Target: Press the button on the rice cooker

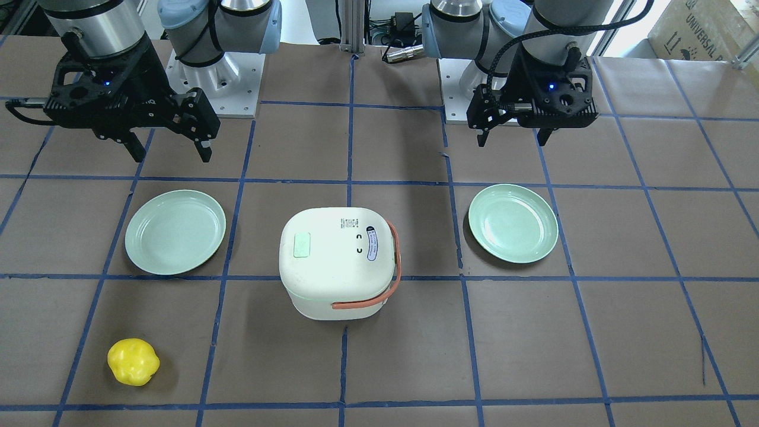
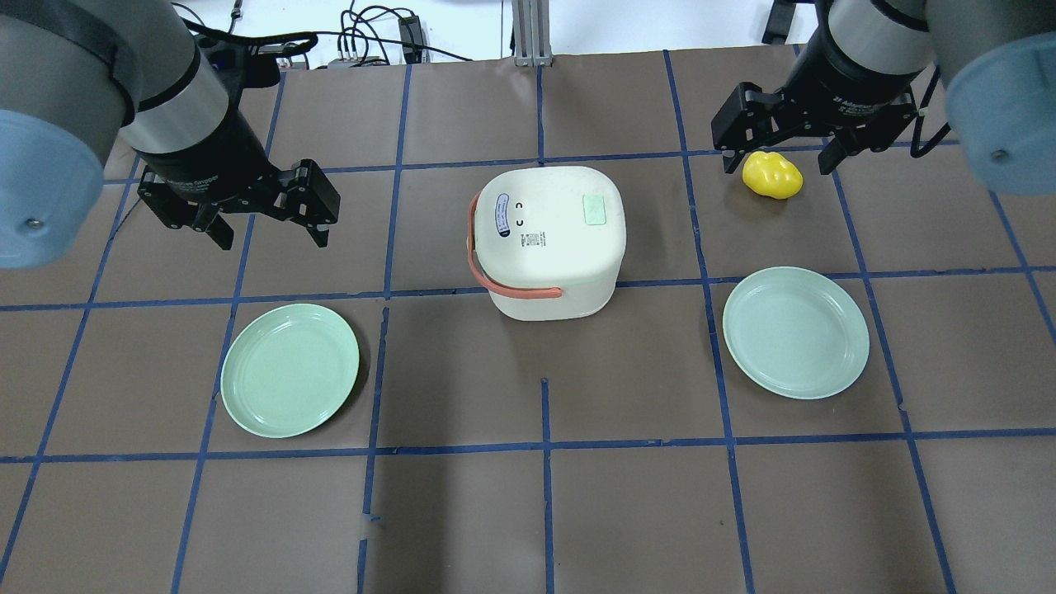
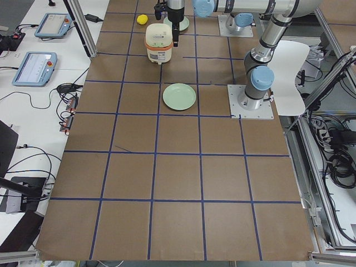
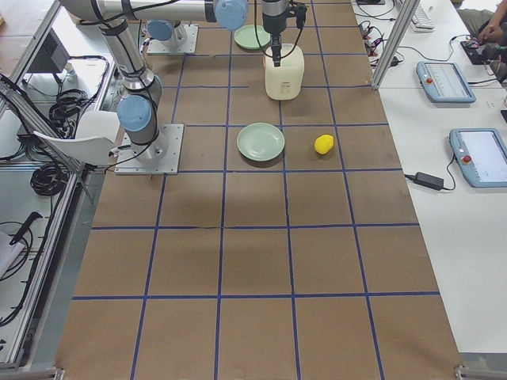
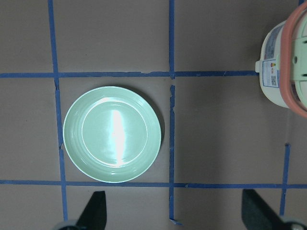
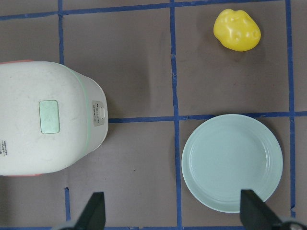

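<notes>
Rice cooker [image 2: 549, 239] stands mid-surface, lid shut, between two green plates [image 2: 290, 370] and a little farther from the robot than they are. Left end effector [image 2: 272, 231] hangs released and empty to the cooker's left. Right end effector [image 2: 775, 161] is likewise spread and empty, far right, above a yellow object [image 2: 772, 175].

Handling, my estimate: rigid smooth plastic shell, probably light, so a sideways push could skate it across the paper-covered surface. No grasp should be needed, just a fingertip contact. A downward press on the pale green pad [image 2: 595, 209] on the lid would be stable. If a hold is wanted, the orange strap handle [image 2: 487, 280] on the left side is the obvious place.

View differences: the right wrist camera shows a small grey tab [image 6: 98, 113] on the cooker's right wall, just below the green rim. The overhead view hides it. I cannot tell whether the pad or the tab is the button. The left wrist camera shows a sticker [image 5: 271, 72] on the handle-side wall.
</notes>
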You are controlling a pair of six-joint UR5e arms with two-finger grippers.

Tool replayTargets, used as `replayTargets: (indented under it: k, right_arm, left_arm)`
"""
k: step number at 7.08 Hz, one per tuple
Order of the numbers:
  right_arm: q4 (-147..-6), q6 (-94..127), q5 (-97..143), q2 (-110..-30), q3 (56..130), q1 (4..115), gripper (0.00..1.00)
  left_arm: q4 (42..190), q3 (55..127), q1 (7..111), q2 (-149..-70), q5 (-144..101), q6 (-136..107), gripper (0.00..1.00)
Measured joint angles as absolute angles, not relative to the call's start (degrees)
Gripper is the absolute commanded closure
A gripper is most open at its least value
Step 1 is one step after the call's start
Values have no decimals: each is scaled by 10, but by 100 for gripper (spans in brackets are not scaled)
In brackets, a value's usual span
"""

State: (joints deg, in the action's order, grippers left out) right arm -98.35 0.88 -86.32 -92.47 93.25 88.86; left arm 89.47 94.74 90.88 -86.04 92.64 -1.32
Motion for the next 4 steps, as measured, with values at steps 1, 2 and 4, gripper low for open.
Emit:
replayTargets:
  k: [1,2,4]
  right_arm:
    - [-984,9,-864,-925,933,889,0]
    - [-984,9,-862,-925,933,889,0]
    - [-985,9,-856,-922,934,889,0]
  left_arm:
    - [895,947,909,-860,926,-13,0]
    - [895,947,909,-860,926,-13,0]
    - [895,947,909,-860,926,-13,0]
